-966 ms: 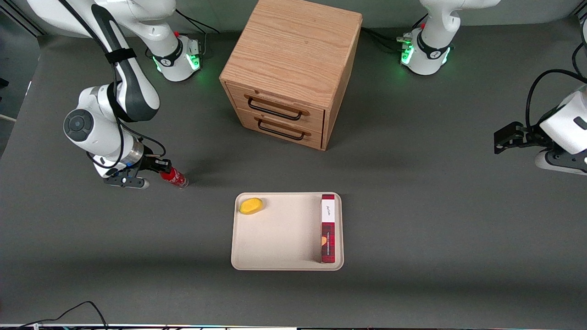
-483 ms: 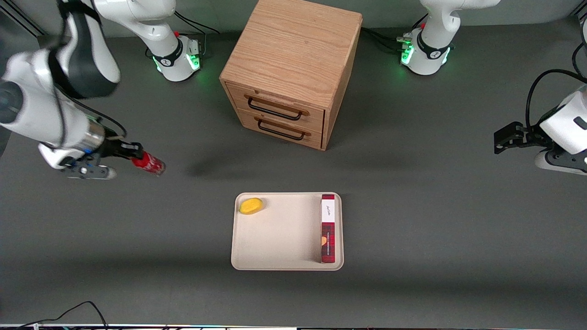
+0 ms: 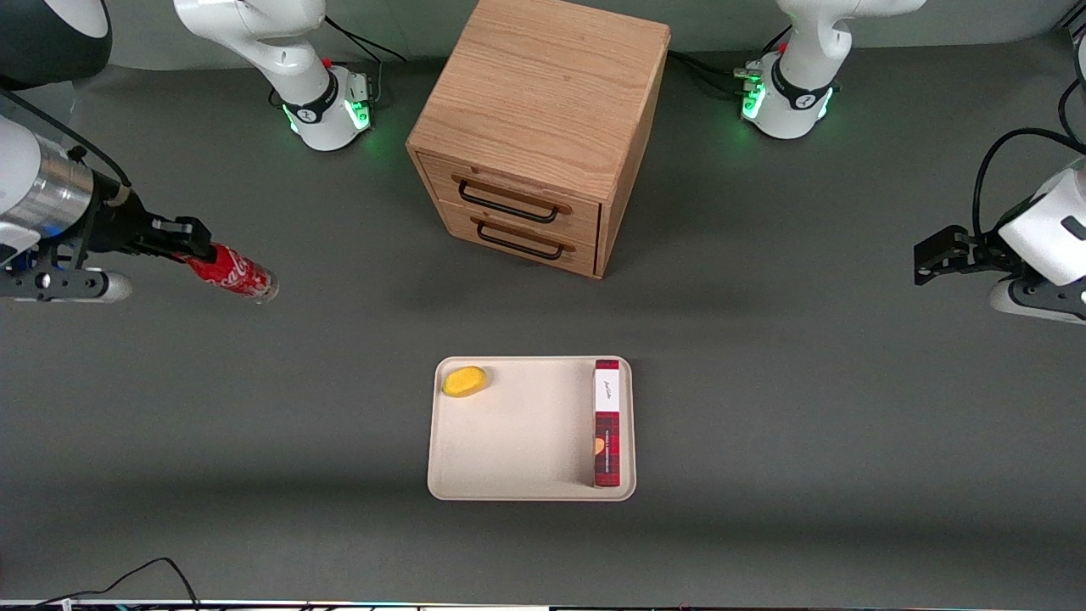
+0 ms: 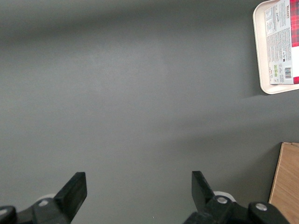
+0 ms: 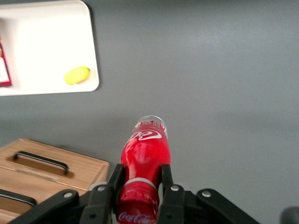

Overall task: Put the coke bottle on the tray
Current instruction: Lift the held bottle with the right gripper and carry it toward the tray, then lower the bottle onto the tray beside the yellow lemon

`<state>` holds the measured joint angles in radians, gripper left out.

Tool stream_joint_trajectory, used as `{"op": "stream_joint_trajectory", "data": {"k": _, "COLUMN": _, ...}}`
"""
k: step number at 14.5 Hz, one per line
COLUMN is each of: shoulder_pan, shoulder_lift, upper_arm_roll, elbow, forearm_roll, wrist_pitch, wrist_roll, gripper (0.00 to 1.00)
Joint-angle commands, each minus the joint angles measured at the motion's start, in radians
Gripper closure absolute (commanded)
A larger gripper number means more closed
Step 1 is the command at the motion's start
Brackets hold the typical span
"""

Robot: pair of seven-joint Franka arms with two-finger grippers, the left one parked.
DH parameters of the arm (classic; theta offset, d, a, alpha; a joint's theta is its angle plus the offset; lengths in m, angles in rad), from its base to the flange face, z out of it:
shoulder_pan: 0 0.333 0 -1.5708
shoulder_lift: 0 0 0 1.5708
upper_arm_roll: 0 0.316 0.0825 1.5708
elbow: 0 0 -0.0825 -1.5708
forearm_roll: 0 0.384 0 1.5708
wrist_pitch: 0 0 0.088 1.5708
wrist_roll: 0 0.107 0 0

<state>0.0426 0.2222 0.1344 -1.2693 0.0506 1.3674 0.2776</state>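
Toward the working arm's end of the table, well apart from the tray (image 3: pixel 517 441), the bottle (image 3: pixel 229 273) hangs tilted above the surface — its neck clamped between the gripper's (image 3: pixel 188 248) fingers (image 5: pixel 167 179). On the tray lie a yellow fruit (image 3: pixel 465 381) in one corner and a plaid box (image 3: pixel 607 423) along the edge nearest the parked arm; the cabinet (image 3: pixel 534 136) stands farther from the camera.

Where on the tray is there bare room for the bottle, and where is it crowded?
The gripper, toward the working arm's end of the table, holds the coke bottle lifted. The tray is bare between the lemon in one corner and the plaid box along one short edge. Those two spots are crowded.
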Motion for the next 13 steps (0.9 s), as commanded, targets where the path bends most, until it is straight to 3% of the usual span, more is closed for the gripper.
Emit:
{"op": "stream_joint_trajectory", "data": {"k": 1, "shoulder_pan": 0.052, "shoulder_lift": 0.234, "upper_arm_roll": 0.059, "elbow": 0.284, "forearm_roll": 0.009, "wrist_pitch": -0.050, "wrist_roll": 0.214, "gripper": 1.00}}
{"op": "stream_joint_trajectory", "data": {"k": 7, "shoulder_pan": 0.161, "shoulder_lift": 0.466, "upper_arm_roll": 0.085, "elbow": 0.317, "forearm_roll": -0.044, "wrist_pitch": 0.306, "wrist_roll": 0.596, "gripper": 1.00}}
{"op": "stream_joint_trajectory", "data": {"k": 10, "shoulder_pan": 0.198, "shoulder_lift": 0.592, "upper_arm_roll": 0.117, "elbow": 0.315, "forearm_roll": -0.184, "wrist_pitch": 0.464, "wrist_roll": 0.737, "gripper": 1.00}}
{"op": "stream_joint_trajectory", "data": {"k": 13, "shoulder_pan": 0.200, "shoulder_lift": 0.673, "upper_arm_roll": 0.139, "elbow": 0.315, "forearm_roll": -0.230, "wrist_pitch": 0.597, "wrist_roll": 0.813, "gripper": 1.00}}
